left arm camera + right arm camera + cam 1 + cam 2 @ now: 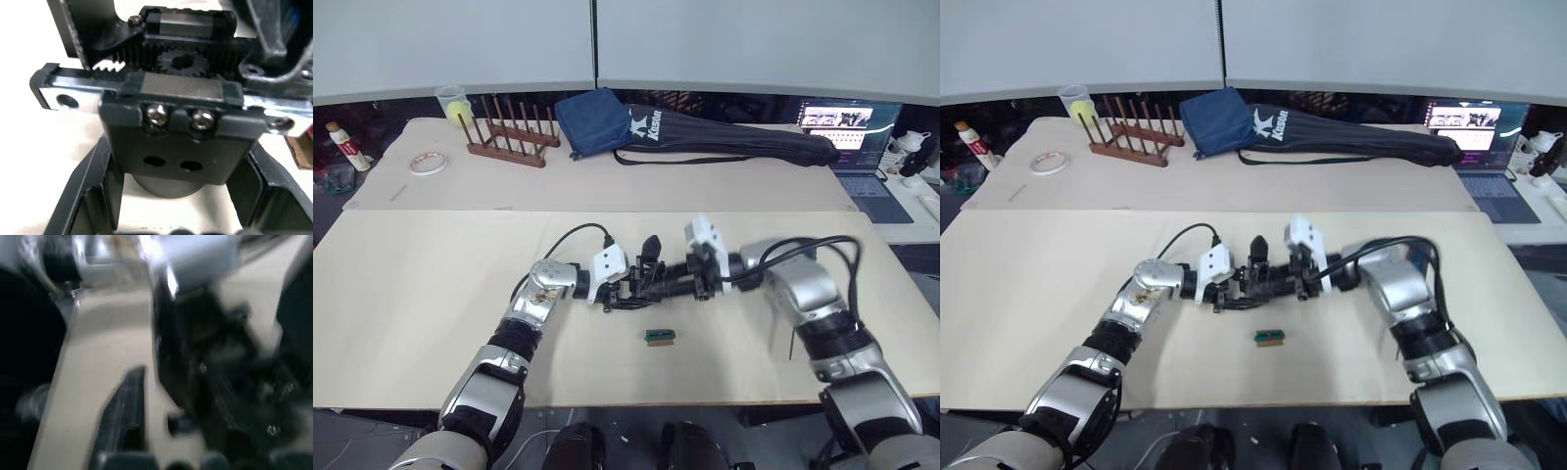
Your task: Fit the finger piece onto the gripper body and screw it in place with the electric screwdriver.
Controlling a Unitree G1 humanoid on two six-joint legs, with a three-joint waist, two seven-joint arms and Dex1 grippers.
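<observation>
A pale wooden tabletop (431, 294) carries the work; a second table behind it holds a wooden peg rack (509, 137), a roll of tape (428, 164), a long black zipped bag (724, 142) and a laptop (862, 147).

The left gripper (625, 289) and right gripper (677, 279) meet at mid-table. The left gripper's fingers (93, 191) stand on either side of the gripper body (176, 122), closed on its round base, probably to steady it for assembly. Its face turned toward the wrist shows two seated screws (157, 115) and two empty holes beneath them; the rack and pinion sit beyond. One pointed finger rises from the body.

Whether the right gripper's fingers are parted or gripping cannot be judged; the finger piece and the electric screwdriver cannot be picked out with confidence.

A small green block (659, 336) lies on the table just short of both grippers, untouched.
</observation>
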